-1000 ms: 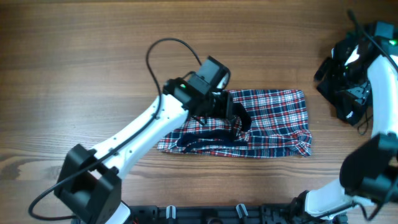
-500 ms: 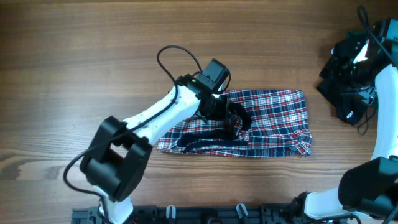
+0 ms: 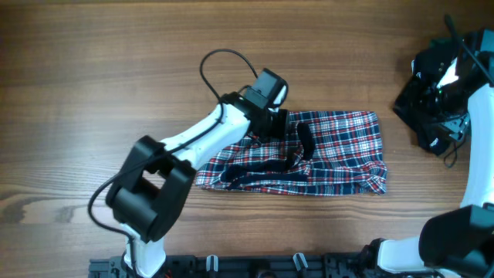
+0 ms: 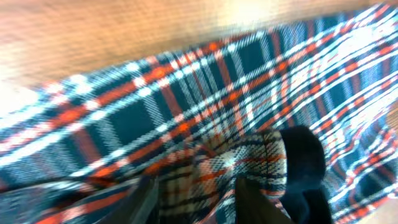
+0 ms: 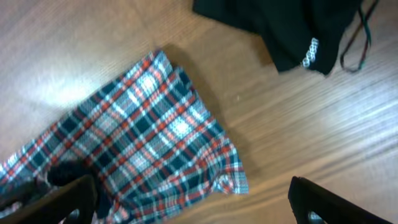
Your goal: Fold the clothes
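the plaid shirt (image 3: 340, 154) lay at mid-bench (image 3: 93, 77), nearest me. it was drawn into a rough rectangle but rumpled, with a dark band curling across its middle. i judged the fold begun but not squared off. the left hand (image 4: 196, 186) sat over the shirt's far-left part, its fingers partly open over a raised ridge of plaid. the right hand (image 5: 189, 186) hung with fingers wide apart, holding nothing, between shirt and black garment (image 5: 280, 31). that one, with its white logo (image 5: 309, 53), lay heaped at far right, unfolded.

White arms (image 3: 202, 139) with black joints (image 3: 150, 189), cables (image 3: 220, 55) and fingers (image 5: 59, 196).
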### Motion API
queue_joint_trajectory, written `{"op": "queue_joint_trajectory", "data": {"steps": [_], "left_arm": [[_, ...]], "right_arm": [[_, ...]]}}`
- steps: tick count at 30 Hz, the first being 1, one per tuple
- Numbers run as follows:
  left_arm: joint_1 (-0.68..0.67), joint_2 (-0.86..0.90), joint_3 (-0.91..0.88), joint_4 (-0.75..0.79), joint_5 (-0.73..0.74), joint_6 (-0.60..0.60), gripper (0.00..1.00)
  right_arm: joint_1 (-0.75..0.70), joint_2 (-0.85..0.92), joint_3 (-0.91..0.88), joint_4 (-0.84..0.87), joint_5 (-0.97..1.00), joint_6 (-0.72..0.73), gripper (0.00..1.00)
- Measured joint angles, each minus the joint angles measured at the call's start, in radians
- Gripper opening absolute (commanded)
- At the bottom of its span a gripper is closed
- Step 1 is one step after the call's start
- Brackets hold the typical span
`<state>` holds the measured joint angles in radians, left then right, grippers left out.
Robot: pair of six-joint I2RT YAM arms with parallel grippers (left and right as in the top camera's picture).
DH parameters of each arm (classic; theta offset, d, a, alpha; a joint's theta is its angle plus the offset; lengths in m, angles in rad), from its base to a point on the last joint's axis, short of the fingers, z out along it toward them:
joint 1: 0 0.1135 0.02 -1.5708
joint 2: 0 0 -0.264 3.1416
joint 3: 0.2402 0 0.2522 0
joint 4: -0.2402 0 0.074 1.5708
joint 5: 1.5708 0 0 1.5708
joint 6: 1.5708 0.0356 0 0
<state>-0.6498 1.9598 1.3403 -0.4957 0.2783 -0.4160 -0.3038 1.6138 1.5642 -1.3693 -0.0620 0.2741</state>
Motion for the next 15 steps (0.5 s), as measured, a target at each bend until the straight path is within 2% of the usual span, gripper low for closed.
{"op": "queue_joint_trajectory", "data": {"steps": [3, 5, 7, 11, 15], "left_arm": [[0.045, -0.102, 0.000, -0.034, -0.002, 0.019, 0.45], [0.081, -0.190, 0.000, -0.070, -0.004, 0.023, 0.52], [0.125, -0.244, 0.006, -0.126, -0.018, 0.031, 0.55], [0.216, -0.250, 0.008, -0.239, -0.045, 0.044, 0.61], [0.290, -0.250, 0.008, -0.272, -0.058, 0.056, 0.67]], "right_arm": [[0.000, -0.018, -0.016, -0.023, -0.038, -0.028, 1.00], [0.000, -0.023, -0.083, 0.000, -0.080, -0.053, 1.00], [0.000, -0.023, -0.172, 0.042, -0.100, -0.063, 1.00], [0.000, -0.023, -0.314, 0.126, -0.118, -0.071, 1.00], [0.000, -0.025, -0.448, 0.269, -0.126, -0.074, 1.00]]}}
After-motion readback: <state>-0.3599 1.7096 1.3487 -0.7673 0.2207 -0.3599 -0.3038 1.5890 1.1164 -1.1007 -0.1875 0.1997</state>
